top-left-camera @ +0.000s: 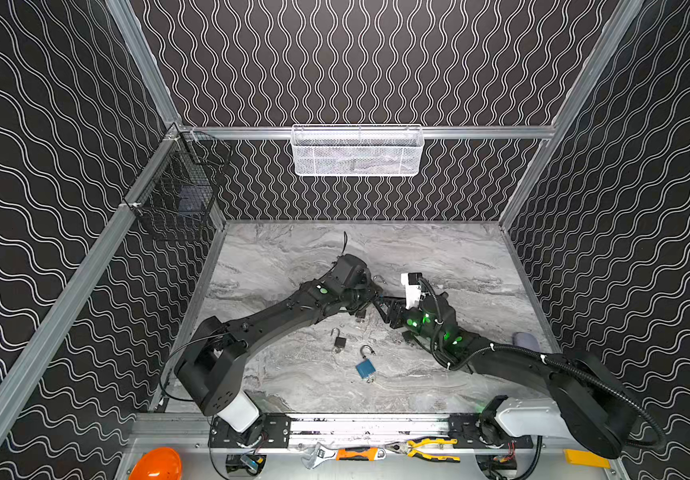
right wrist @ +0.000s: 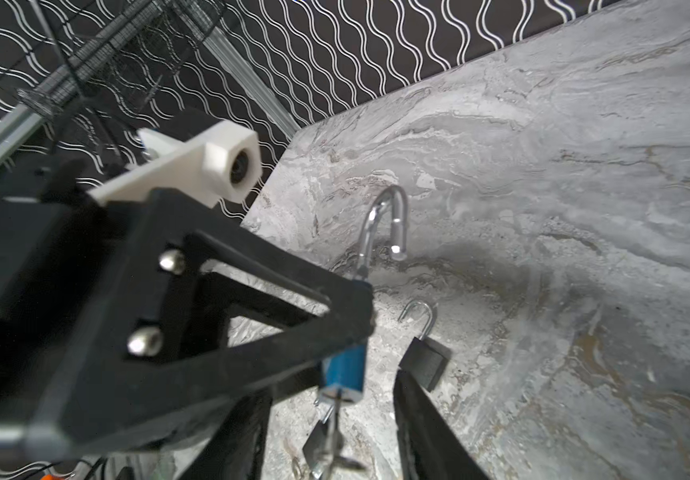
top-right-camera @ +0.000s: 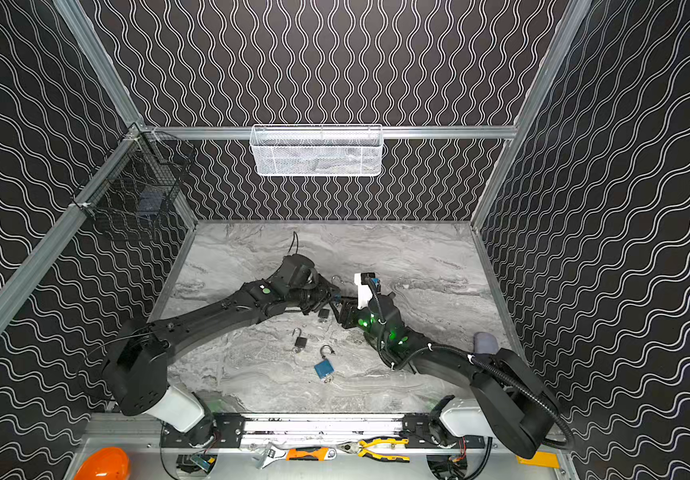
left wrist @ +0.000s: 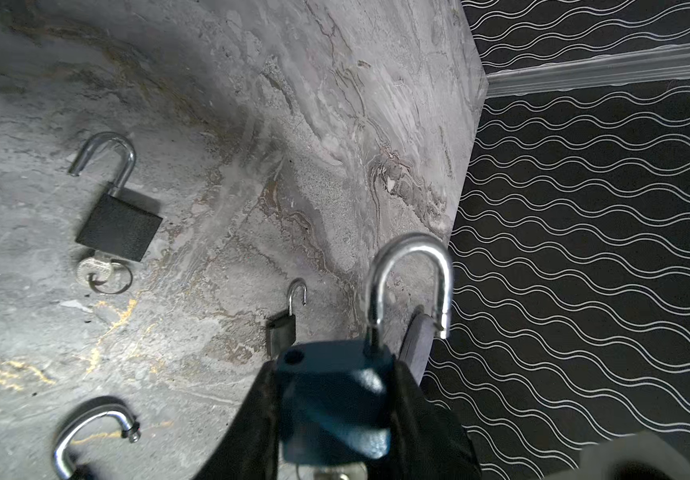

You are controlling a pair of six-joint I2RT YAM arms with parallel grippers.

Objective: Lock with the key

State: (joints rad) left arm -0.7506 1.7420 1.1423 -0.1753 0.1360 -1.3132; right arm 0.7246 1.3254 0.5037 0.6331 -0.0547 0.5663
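Observation:
My left gripper [left wrist: 335,374] is shut on the body of a blue padlock [left wrist: 331,399], held above the marble table. Its steel shackle [left wrist: 410,257] is swung open, free end clear of the body. A key [right wrist: 333,440] with a ring hangs from the underside of this padlock [right wrist: 345,368]. My right gripper [right wrist: 331,415] is open, a finger on either side of the key and a gap on both sides. In both top views the two grippers [top-left-camera: 370,297] [top-left-camera: 385,309] meet tip to tip at the table's middle.
Loose padlocks with open shackles lie on the table: a black one [top-left-camera: 339,341], a blue one [top-left-camera: 365,368] and a black one [right wrist: 424,357] right under the grippers. A grey object [top-left-camera: 526,338] sits at the right edge. A white basket [top-left-camera: 356,151] and a black basket [top-left-camera: 177,187] hang on the walls.

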